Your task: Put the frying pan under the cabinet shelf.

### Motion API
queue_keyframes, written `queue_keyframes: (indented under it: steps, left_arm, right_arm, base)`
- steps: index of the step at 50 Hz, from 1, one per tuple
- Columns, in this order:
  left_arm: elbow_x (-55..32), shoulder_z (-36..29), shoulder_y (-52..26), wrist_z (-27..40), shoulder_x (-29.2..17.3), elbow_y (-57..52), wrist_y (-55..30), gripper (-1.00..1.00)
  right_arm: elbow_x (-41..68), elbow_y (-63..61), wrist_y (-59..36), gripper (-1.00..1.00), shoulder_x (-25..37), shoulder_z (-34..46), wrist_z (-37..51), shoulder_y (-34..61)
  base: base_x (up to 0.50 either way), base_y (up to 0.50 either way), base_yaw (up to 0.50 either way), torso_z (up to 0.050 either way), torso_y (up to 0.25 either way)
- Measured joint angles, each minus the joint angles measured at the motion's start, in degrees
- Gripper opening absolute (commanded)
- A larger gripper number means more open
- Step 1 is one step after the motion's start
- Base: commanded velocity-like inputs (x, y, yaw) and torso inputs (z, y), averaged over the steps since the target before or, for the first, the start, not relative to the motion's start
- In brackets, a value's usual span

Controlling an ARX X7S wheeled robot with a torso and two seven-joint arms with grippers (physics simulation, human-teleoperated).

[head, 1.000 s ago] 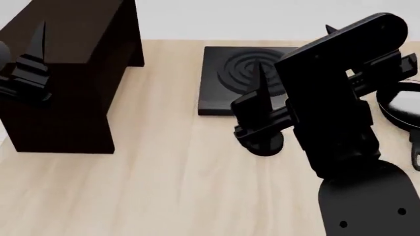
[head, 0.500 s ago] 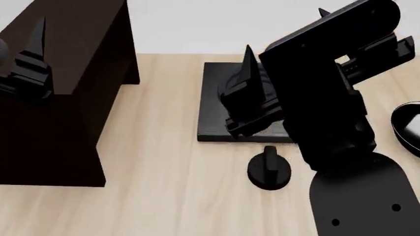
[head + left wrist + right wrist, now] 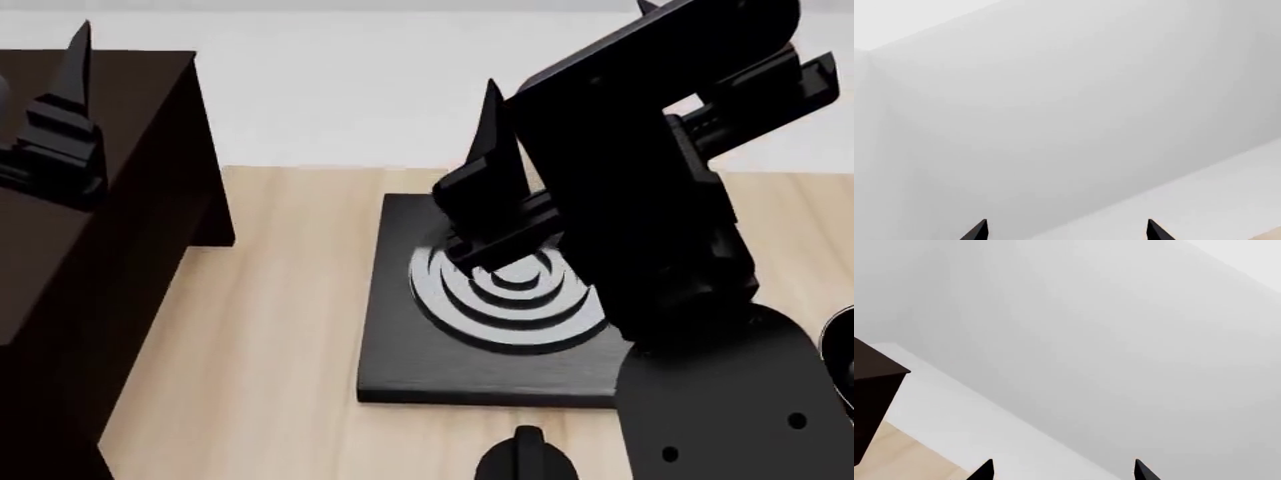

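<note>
Only a sliver of the frying pan [image 3: 845, 358] shows in the head view, at the right edge behind my right arm. The cabinet shelf [image 3: 107, 260] is the big dark brown box at the left; its corner [image 3: 871, 390] also shows in the right wrist view. My left gripper [image 3: 1066, 232] is held high over the cabinet, open and empty, one finger [image 3: 71, 70] pointing up. My right gripper [image 3: 1062, 471] is raised above the burner plate, also open with nothing between its tips, well left of the pan.
A square black burner plate [image 3: 400, 360] with concentric rings lies mid-table under my right arm. A round black knob [image 3: 529, 462] sits in front of it. Light wood tabletop [image 3: 280, 330] separates the cabinet from the plate. A pale wall stands behind.
I have moved forward, closer to the table, so table, burner plate and knob slid down the picture. The pan has slipped almost out at the right edge. My right arm has risen.
</note>
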State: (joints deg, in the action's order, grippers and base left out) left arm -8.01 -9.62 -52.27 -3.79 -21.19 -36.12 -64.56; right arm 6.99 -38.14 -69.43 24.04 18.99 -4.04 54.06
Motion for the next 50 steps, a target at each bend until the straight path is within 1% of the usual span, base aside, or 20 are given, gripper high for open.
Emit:
queue_keyframes:
  steps: [24,29,38,50]
  left_arm:
    - [-0.3,0.2,-1.3,0.2,-0.4,-0.3,-0.7,1.00]
    - [-0.3,0.2,-1.5,0.3,-0.5,-0.1,-0.7,1.00]
    - [-0.3,0.0,-2.6,0.2,-0.9,0.7,-0.8,1.00]
    - [-0.1,-1.0,-4.9,0.1,-1.3,2.8,-0.6,1.00]
  right_arm:
    - [0.2,-0.2,-0.1,1.00,0.3,-0.2,0.1,0.8]
    - [0.1,0.5,-0.7,1.00,0.0,-0.5,0.7,0.6]
    - [0.6,-0.3,-2.4,1.00,-0.8,-3.3,1.4,-1.0]
    - [1.7,-4.7,-8.2,1.00,-1.2,-8.7,1.7,-3.9]
  base:
    - [0.49,-0.09,0.00,0.000,0.001]
    - [0.03,0.00,0.00,0.000,0.000]
    - [0.00,0.00,0.00,0.000,0.000]
    - [0.00,0.00,0.00,0.000,0.000]
